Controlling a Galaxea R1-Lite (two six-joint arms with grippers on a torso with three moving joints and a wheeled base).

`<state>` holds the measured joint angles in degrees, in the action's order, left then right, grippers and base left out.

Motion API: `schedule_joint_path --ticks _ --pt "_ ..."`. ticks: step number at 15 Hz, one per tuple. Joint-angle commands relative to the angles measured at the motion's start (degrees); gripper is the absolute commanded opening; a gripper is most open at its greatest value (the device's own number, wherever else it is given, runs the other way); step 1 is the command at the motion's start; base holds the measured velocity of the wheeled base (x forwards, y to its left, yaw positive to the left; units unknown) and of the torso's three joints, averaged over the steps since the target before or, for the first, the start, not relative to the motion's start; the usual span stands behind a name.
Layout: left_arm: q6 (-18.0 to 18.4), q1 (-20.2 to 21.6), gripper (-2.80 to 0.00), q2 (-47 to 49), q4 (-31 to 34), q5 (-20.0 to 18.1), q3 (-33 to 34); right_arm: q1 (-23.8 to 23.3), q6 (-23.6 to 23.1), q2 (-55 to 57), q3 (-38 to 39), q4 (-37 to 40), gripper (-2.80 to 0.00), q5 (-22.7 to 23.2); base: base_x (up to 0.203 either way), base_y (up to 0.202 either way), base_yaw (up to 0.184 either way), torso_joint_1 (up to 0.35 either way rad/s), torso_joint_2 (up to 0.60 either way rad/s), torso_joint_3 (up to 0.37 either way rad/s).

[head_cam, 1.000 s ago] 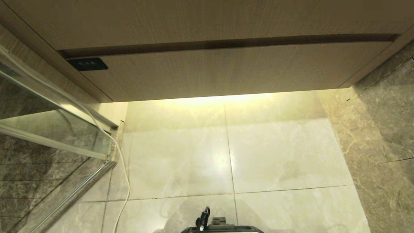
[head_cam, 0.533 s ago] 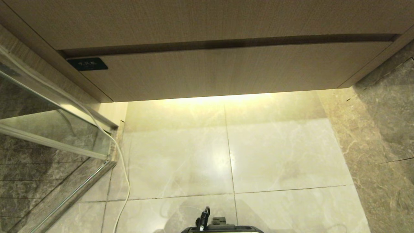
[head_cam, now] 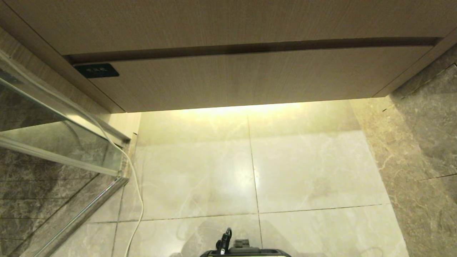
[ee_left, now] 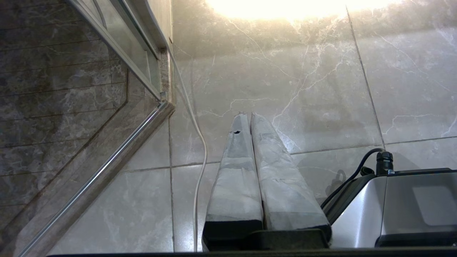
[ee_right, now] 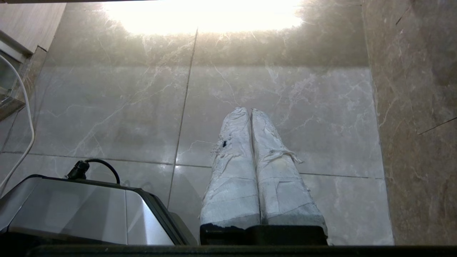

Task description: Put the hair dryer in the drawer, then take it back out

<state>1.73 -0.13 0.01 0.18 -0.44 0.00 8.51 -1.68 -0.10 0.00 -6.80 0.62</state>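
Observation:
The drawer (head_cam: 250, 76) is a wide wood-grain front with a small dark label (head_cam: 96, 70) at its left end. It sits pushed in under a plain wood-grain panel (head_cam: 214, 25). The hair dryer is out of view. Neither arm shows in the head view. My left gripper (ee_left: 248, 115) hangs shut over the pale floor tiles, its tape-wrapped fingers pressed together with nothing between them. Over the tiles on the other side my right gripper (ee_right: 249, 110) is shut and empty too.
A glass shower partition with a metal rail (head_cam: 71, 217) stands at the left, and a white cable (head_cam: 137, 200) trails along the floor beside it. A dark marble wall (head_cam: 425, 142) closes the right side. My base (head_cam: 246, 251) shows at the near edge.

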Motion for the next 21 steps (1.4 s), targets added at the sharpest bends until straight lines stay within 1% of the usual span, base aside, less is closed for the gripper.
schedule_joint_path --ticks 1,21 --pt "0.03 0.00 -2.80 -0.01 -0.01 0.00 0.09 0.00 0.01 -2.19 2.29 -0.05 -2.80 -0.01 0.000 0.000 0.000 0.000 0.00 0.000" --pt "0.03 -0.04 -2.80 -0.01 -0.01 0.00 0.09 0.02 0.01 -2.19 2.29 -0.05 -2.80 -0.01 0.000 0.000 0.000 0.000 0.00 0.000"
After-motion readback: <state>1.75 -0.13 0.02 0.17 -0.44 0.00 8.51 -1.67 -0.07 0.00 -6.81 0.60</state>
